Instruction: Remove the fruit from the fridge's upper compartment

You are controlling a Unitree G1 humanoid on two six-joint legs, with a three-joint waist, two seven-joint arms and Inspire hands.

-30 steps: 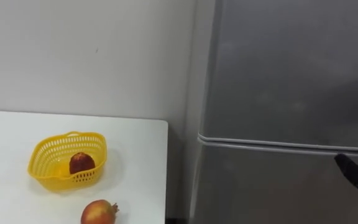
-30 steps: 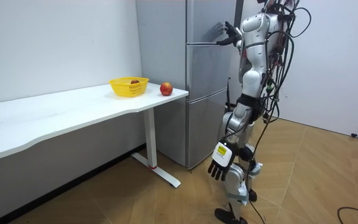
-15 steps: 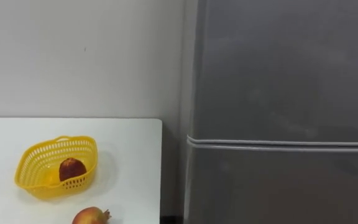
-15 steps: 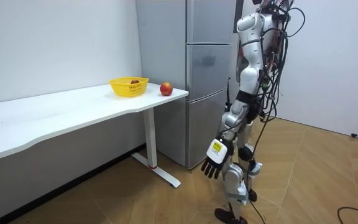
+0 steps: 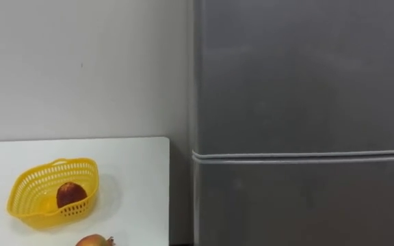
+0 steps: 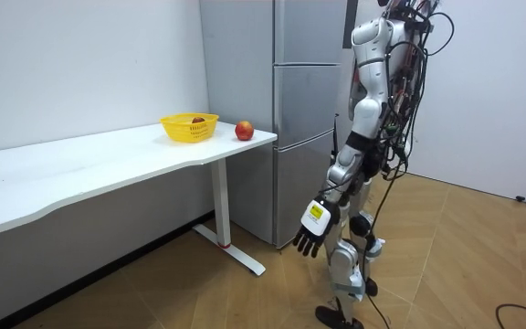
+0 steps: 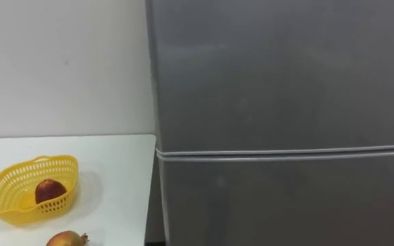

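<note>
The robot is standing close before the fridge (image 6: pixel 290 91), its left hand (image 6: pixel 310 233) hanging low, fingers spread and empty. Whatever it is fetching is hiding behind the shut upper door (image 5: pixel 299 75). With no handle showing, its fingers could slip off the edge.

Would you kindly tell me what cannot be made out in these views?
Contents of the tall grey fridge, upper compartment: both eye views, shut door.
The red-orange round fruit on the white table: left eye view, cut by the bottom edge.
The dark red fruit in the yellow mesh basket: lower part behind the basket's wall.
</note>
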